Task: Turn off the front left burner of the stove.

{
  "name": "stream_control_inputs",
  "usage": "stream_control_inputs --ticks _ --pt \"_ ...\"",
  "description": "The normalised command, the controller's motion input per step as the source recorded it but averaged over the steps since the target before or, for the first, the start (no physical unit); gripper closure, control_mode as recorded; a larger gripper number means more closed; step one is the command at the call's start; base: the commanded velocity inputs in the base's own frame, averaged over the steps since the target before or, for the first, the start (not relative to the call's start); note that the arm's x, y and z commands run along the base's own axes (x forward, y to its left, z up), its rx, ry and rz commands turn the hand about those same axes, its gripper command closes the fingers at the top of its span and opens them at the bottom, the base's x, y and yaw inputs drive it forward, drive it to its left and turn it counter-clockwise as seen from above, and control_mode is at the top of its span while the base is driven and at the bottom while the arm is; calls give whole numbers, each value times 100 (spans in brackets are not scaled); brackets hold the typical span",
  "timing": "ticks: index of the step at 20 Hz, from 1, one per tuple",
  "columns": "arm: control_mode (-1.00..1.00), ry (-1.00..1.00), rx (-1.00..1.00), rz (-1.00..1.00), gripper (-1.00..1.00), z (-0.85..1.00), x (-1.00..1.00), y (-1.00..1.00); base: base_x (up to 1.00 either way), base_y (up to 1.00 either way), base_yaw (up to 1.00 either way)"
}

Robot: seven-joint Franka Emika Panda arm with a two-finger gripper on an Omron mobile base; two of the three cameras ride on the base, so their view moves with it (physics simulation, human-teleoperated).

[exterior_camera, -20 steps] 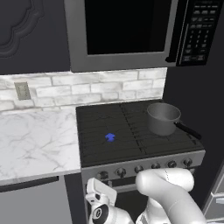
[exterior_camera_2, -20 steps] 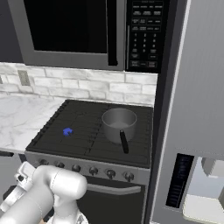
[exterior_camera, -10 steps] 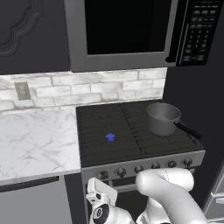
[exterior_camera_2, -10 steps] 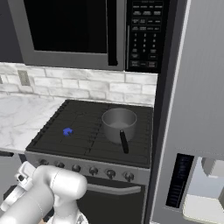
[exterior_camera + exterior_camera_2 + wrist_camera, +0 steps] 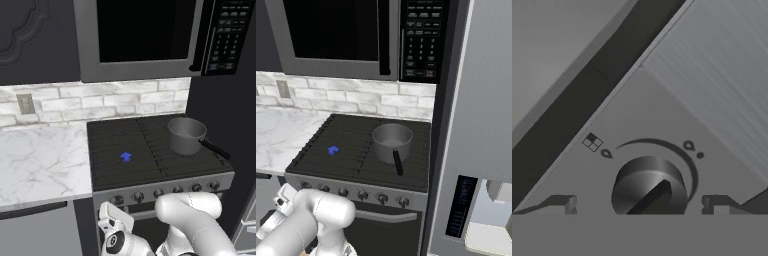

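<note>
1. The stove (image 5: 165,186) sits mid-frame in the left base view, its black grated top beside the marble bench (image 5: 40,160) at the left.
2. The burner (image 5: 126,157) at the front left of the grate shows a small blue flame; in the right base view it lies left of centre (image 5: 333,150).
3. A grey saucepan (image 5: 186,135) stands on the right side of the grate, its handle pointing toward the lower right.
4. A row of knobs (image 5: 362,195) runs along the steel front.
5. In the hand view, one knob (image 5: 649,186) sits low at centre, between the claw (image 5: 642,206) tips at the bottom left and right.
6. The tips stand wide, one each side of the knob, not touching it.
7. A microwave (image 5: 150,35) hangs above the stove.
</note>
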Motion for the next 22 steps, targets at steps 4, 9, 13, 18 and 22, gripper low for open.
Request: stream_control_inputs --ticks 4,9,13,18,22 --pt "-100 10 0 0 -100 7 12 0 0 0 0" --pt "-100 9 0 0 -100 1 11 0 0 0 0" --pt "-100 4 0 0 -100 0 11 0 0 0 0" --pt "-100 2 0 0 -100 0 11 0 0 0 0" --pt "-100 1 0 0 -100 0 7 0 0 0 0"
